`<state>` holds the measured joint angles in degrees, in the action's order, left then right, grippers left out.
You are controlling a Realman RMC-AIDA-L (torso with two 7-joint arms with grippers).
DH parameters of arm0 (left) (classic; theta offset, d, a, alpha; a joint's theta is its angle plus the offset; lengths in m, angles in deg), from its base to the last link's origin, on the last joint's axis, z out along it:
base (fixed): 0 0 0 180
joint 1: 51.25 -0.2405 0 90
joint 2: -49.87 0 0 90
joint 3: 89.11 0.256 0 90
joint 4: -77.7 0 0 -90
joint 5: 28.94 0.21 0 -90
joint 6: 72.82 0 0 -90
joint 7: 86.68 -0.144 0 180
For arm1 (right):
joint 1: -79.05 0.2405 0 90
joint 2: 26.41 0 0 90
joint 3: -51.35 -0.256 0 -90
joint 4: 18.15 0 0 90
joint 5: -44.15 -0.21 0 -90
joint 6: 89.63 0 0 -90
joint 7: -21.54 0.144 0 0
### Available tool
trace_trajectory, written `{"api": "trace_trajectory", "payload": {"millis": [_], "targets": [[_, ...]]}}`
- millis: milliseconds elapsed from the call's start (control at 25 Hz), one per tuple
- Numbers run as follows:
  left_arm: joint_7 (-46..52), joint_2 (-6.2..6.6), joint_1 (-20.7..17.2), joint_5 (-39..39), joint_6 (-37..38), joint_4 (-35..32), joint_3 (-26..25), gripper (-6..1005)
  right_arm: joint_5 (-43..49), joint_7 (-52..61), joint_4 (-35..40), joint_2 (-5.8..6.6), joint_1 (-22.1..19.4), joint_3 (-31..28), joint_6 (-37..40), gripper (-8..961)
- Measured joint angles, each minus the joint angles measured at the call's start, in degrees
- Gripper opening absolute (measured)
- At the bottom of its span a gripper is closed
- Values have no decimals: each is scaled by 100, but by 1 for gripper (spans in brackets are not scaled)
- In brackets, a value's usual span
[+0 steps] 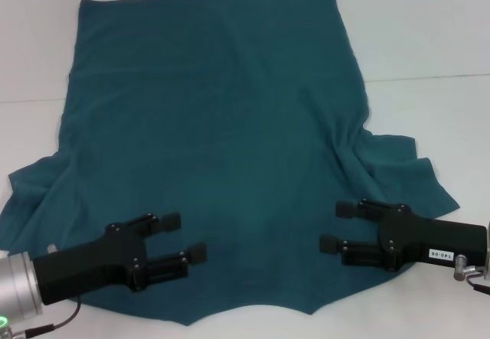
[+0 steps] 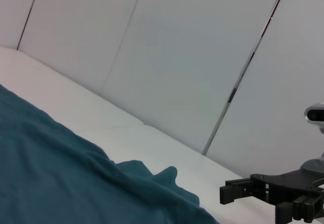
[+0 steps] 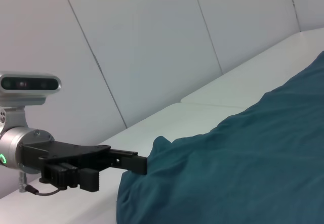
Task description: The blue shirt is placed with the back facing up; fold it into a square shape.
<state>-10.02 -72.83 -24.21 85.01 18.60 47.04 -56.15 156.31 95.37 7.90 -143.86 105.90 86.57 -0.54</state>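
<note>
The blue shirt (image 1: 222,125) lies spread flat on the white table, plain side up, its sleeves fanning out at the near left and near right. My left gripper (image 1: 184,236) hovers open over the shirt's near-left part, nothing between its fingers. Over the near-right part my right gripper (image 1: 337,226) is open too, pointing inward toward the left one. In the left wrist view the shirt (image 2: 55,183) fills the lower corner, and the right gripper's fingers (image 2: 237,190) show farther off. In the right wrist view the shirt (image 3: 243,168) lies beside the left gripper's fingers (image 3: 126,162).
The white table (image 1: 429,40) surrounds the shirt, with bare strips at the far right, far left and near edge. A pale panelled wall (image 2: 177,57) stands behind the table.
</note>
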Motion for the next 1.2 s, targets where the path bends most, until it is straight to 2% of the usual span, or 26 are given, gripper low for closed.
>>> {"api": "trace_trajectory", "payload": {"millis": [560, 840, 1080, 1200], "targets": [[117, 0, 12, 21, -149, -12, -18, 871, -36, 0, 22, -4, 27, -22, -16, 914], [1022, 20, 12, -28, -835, -185, -107, 871, -37, 0, 20, -12, 31, -69, -16, 913], [1516, 110, 11, -37, -1108, -227, -630, 872, -37, 17, 1, -12, 23, -125, 7, 914], [1739, 213, -22, -27, -1091, -281, -838, 872, -37, 109, 14, -22, 35, -156, 17, 914]]}}
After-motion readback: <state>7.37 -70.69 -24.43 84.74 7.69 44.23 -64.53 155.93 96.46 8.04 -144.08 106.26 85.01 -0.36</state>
